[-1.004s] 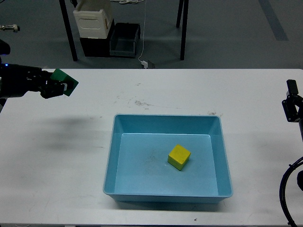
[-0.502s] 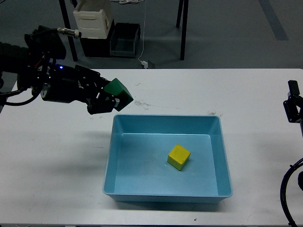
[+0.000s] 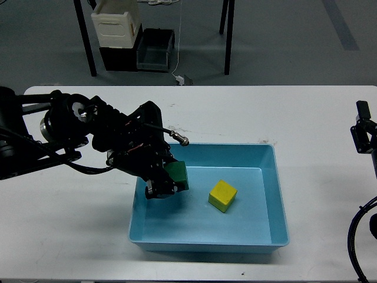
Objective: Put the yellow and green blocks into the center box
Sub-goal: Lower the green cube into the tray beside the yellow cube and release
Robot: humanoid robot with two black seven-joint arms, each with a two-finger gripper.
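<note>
Head view: green block (image 3: pixel 176 174) now over box (image 3: pixel 268 150).

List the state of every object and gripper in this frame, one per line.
green block: held in the left gripper, inside the box area, not yet released.
yellow block: resting loose on the box floor.
blue box: open-topped, upright on the table.
left gripper: shut on the green block, lowered into the box.
right gripper: at the right edge of the view, away from the box; open or shut cannot be told.
white table: carries the box.
</note>
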